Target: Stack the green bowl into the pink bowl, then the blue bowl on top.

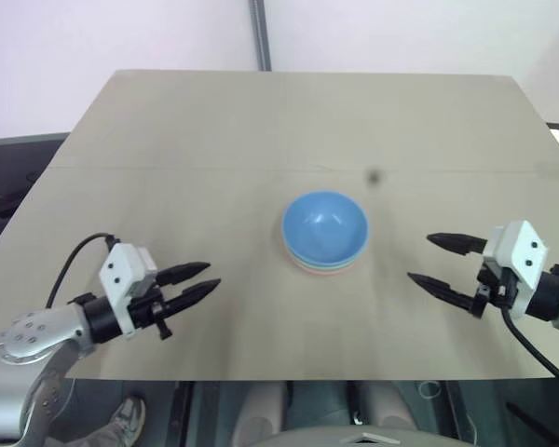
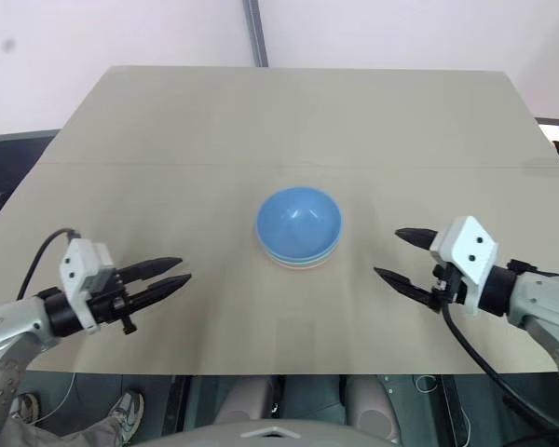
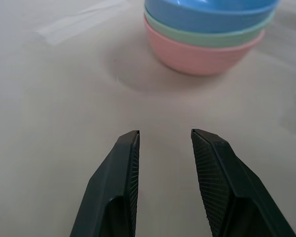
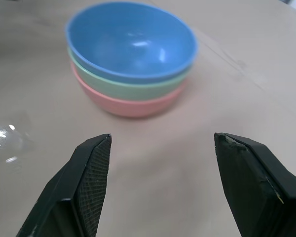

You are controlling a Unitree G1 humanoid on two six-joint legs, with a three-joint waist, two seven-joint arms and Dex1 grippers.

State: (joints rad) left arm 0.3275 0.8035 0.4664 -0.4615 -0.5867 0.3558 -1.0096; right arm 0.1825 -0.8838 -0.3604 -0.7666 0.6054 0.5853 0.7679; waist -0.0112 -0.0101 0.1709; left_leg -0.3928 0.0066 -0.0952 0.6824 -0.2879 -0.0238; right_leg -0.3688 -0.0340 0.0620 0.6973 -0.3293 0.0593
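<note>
Stack: you see three round, smooth plastic bowls nested upright near the middle of the table, well apart from both grippers.
Blue bowl: the light sky-blue plastic bowl point(image 4: 133, 42) sits on top, its glossy inside catching small highlights.
Green bowl: the pale mint-green plastic bowl point(image 4: 133, 88) sits under it; you get only a band of its wall below the blue rim, the inside being hidden.
Pink bowl: the salmon-pink plastic bowl point(image 4: 130, 104) is at the bottom, resting on the table; again only its rounded outer wall shows.
Table: the flat, matt beige tabletop point(image 1: 214, 130) has a faint seam across it and a small dark speck beyond the stack that you cannot make out.
Left gripper: the left gripper point(image 1: 197, 283) hovers to the left of the stack, its two tapered black fingers with cross-hatched pads parted by a narrow gap, grasping nothing.
Right gripper: the right gripper point(image 1: 433, 261) hovers to the right of the stack, fingers spread wide, released and empty.
</note>
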